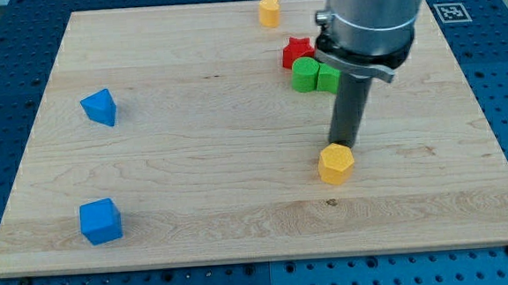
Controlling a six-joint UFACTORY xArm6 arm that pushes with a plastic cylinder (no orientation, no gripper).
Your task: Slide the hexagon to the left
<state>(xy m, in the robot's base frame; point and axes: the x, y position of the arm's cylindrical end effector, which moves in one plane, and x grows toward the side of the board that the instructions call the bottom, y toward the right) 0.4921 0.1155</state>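
Observation:
A yellow hexagon block (336, 164) lies on the wooden board (196, 199) right of centre, toward the view's bottom. My tip (345, 145) stands just above and slightly right of it, touching or nearly touching its upper edge. The rod rises from there into the arm's grey body at the view's top right.
A red star block (297, 50) and two green blocks (304, 75) (326, 78) cluster just left of the rod. A yellow block (269, 11) lies at the top edge. A blue triangular block (100, 107) and a blue cube (100, 221) lie at the left.

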